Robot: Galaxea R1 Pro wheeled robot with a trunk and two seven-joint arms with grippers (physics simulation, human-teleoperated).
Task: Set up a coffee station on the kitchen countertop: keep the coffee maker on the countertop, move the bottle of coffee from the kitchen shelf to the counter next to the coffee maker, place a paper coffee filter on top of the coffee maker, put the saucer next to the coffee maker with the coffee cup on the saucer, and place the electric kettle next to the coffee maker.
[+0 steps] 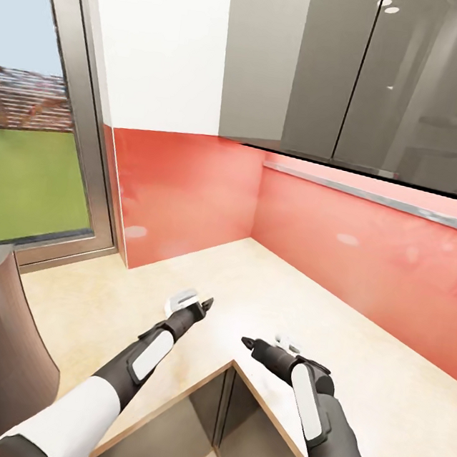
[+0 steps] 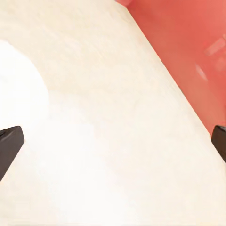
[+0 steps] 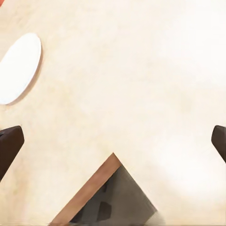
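1. Facing an inside corner of the counter (image 1: pixel 200 282), pale stone under a red backsplash (image 1: pixel 189 194) and grey wall cabinets (image 1: pixel 364 73); window (image 1: pixel 21 158) off to the left.
2. Left end effector (image 1: pixel 208 304) hovering over the counter, fingers (image 2: pixel 9 141) spread wide at the edges of its wrist view, holding nothing.
3. Right end effector (image 1: pixel 246 343) near the counter's inner edge, fingers (image 3: pixel 9 143) likewise wide apart and empty.
4. No coffee maker, coffee bottle, filter, cup or kettle to be seen here; whereabouts impossible to tell.
5. White oval patch (image 3: pixel 19 68) on the counter in the right wrist view; likely the saucer.
6. Likely handling: paper filter light and flimsy, best pinched gently at the rim; cup and saucer fragile; bottle smooth, best gripped at mid-body; kettle heavier, best taken by the handle.
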